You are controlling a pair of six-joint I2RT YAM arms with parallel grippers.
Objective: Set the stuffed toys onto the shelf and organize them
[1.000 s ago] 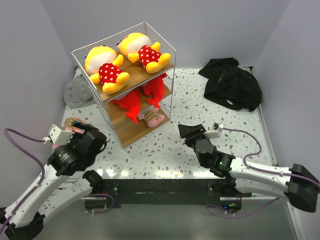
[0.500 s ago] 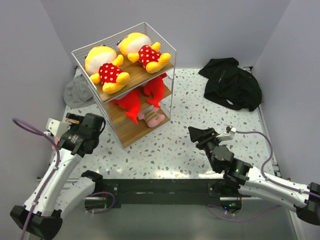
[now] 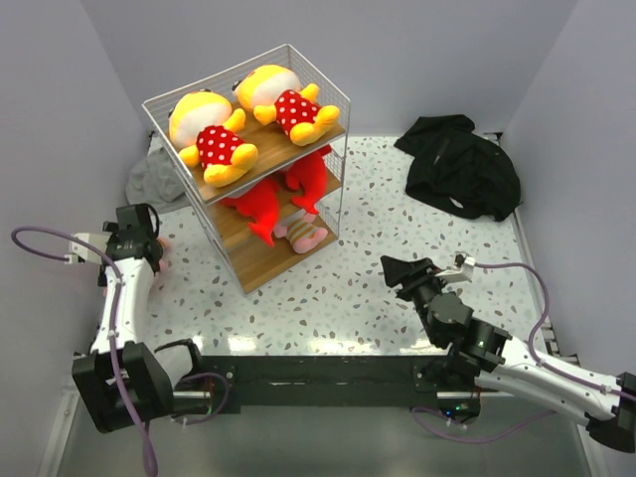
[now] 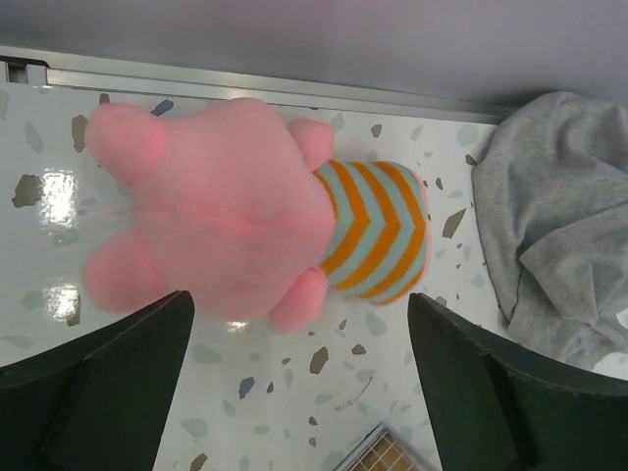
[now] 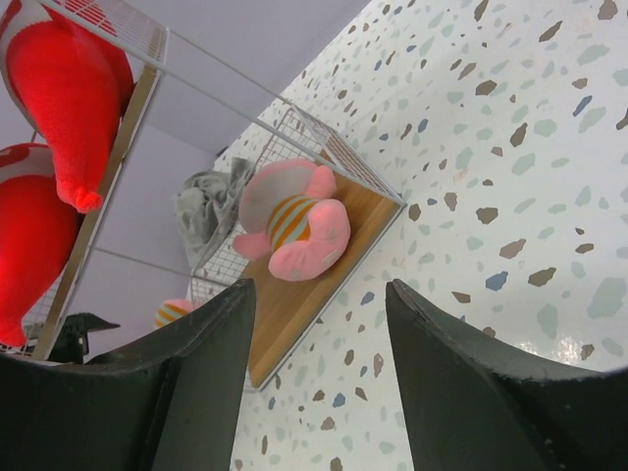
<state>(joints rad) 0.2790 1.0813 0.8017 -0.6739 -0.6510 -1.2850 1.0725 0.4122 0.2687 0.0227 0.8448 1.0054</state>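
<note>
Fingers (image 4: 108,383) of my left gripper (image 4: 299,306) are spread wide, one on each side of the pink striped toy (image 4: 226,206) and touching neither side of it. I hang right above it. It lies on the table (image 3: 397,219) at the left edge, close to the wall, left of the shelf (image 3: 268,263) and just on the near side of the grey cloth (image 4: 559,216).

My right gripper (image 5: 319,294) is low over the table to the right of the shelf, its fingers partly apart with nothing between them. It faces the bottom board, where the other pink toy (image 5: 294,226) lies.

Both yellow dolls (image 3: 209,134) sit on the top board and both red sharks (image 3: 260,209) on the middle one. So I judge the toy under my left gripper to be the only one not yet shelved, and the step in hand is picking it up.

The next move calls for lowering around the soft body and closing across its middle, not on a leg, and keeping clear of the cloth. After that I would carry it right to the bottom board and set it beside its twin, minding the wire frame on the way in.
</note>
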